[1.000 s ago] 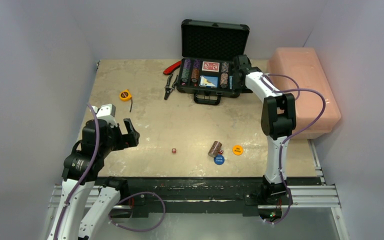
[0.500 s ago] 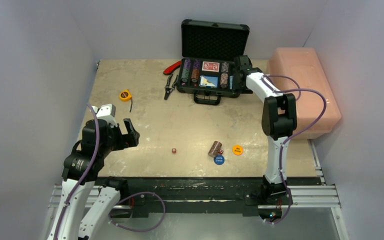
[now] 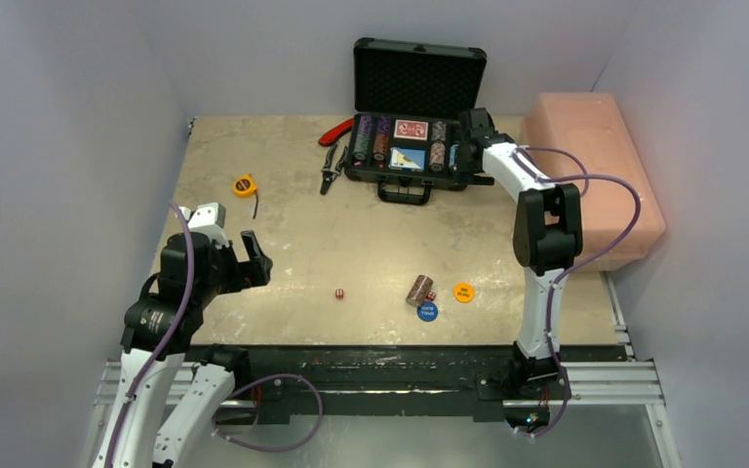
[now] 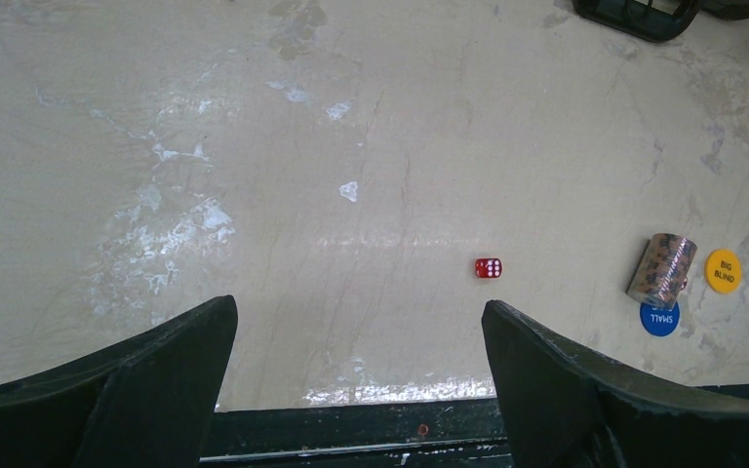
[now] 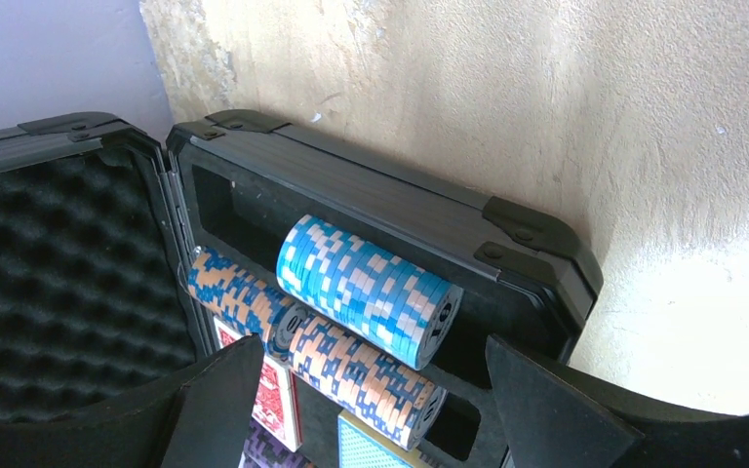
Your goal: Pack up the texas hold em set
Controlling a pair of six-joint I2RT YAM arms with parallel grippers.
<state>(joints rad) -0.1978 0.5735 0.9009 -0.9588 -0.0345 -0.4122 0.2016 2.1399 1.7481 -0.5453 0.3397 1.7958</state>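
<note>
As the right hand (image 5: 369,343) hangs spread, blue chips (image 5: 366,288) lie just beneath.

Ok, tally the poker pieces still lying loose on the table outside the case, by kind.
Red dice: 2
Chip stack, lying on its side: 1
Blue disc: 1
Orange disc: 1
Total: 5

The briefcase handle (image 4: 658,32) is cut off by the left wrist view's top edge.
</note>
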